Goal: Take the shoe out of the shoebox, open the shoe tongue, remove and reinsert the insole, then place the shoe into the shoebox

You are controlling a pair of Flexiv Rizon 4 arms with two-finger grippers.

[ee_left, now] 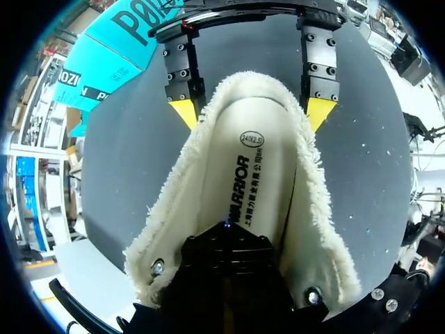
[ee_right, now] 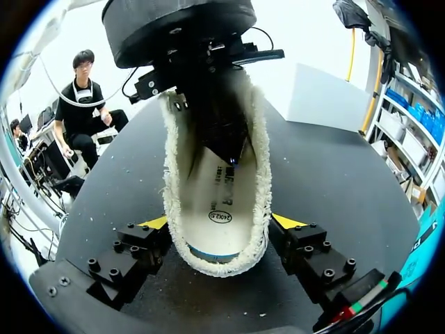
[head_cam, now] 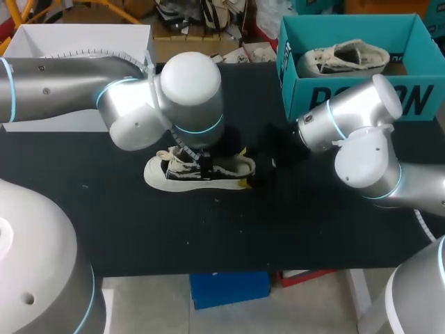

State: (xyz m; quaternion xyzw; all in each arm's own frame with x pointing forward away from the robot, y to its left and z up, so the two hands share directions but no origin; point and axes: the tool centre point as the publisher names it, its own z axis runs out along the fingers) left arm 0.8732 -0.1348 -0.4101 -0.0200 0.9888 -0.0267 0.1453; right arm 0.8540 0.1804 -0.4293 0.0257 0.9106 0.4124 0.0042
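At the left of the head view my left arm reaches in to the frame's centre, its wrist hanging straight over the shoe (head_cam: 201,170), which lies on its sole on the black table (head_cam: 139,223). I judge this suits lifting the tongue or reaching the insole (ee_left: 243,181). The left gripper (ee_left: 228,257) dips into the shoe's mouth; whether it pinches anything I cannot tell. To the right, the right gripper (ee_right: 221,223) clamps the fleecy heel from both sides, probably to steady the shoe. At upper right the teal shoebox (head_cam: 361,97) holds a second shoe (head_cam: 344,57). The head view shows both grippers at the shoe. The wrist views show the insole lying flat inside and the yellow tips pressed against the collar.
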